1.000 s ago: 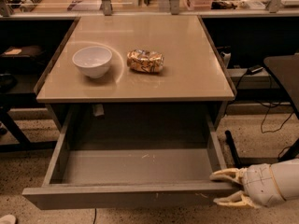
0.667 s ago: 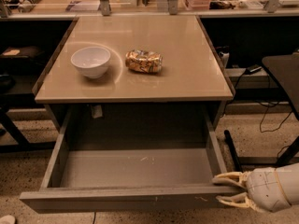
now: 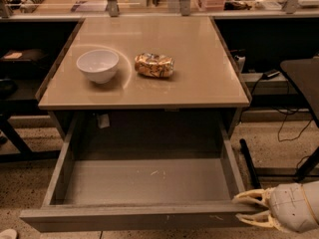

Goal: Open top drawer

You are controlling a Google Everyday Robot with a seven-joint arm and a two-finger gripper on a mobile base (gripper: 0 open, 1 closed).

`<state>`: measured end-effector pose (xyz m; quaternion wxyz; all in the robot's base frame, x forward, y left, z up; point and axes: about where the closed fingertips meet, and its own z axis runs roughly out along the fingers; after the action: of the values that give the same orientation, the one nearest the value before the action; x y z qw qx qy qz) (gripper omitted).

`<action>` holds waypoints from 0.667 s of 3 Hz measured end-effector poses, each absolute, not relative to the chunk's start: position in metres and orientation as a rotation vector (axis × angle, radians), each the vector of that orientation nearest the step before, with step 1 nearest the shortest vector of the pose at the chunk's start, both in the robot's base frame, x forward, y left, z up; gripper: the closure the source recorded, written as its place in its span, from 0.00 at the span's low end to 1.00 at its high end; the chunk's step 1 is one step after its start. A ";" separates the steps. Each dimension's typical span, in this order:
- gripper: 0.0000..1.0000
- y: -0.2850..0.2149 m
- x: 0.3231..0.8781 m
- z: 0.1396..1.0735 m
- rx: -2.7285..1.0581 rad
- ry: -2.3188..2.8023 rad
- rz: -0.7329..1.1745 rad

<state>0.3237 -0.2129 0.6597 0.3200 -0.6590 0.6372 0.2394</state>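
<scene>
1. Where the frame's lower right corner cuts its wrist off, the claw (image 3: 251, 209) sits with fingers apart at the right end of the top drawer (image 3: 149, 183).
2. That drawer stands pulled well out under the tabletop (image 3: 199, 78). It is likely stiff and fairly heavy; being handleless, its front lip is the hold.
3. Any real pinch is unclear, and the lower drawers are hidden.

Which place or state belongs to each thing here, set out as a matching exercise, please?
Things:
1. white bowl
2. crinkled gold packet
3. top drawer
4. gripper

Places or states:
A. at the drawer front's right end
B. pulled out, grey interior showing
C. on the tabletop, left side
D. on the tabletop, just right of the bowl

Pairs: 1-C, 2-D, 3-B, 4-A.
</scene>
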 end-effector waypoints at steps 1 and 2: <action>1.00 -0.213 0.324 0.663 -1.732 1.675 0.629; 0.81 -0.213 0.324 0.663 -1.732 1.675 0.629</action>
<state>0.3239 -0.2128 0.6633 0.3200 -0.6590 0.6372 0.2394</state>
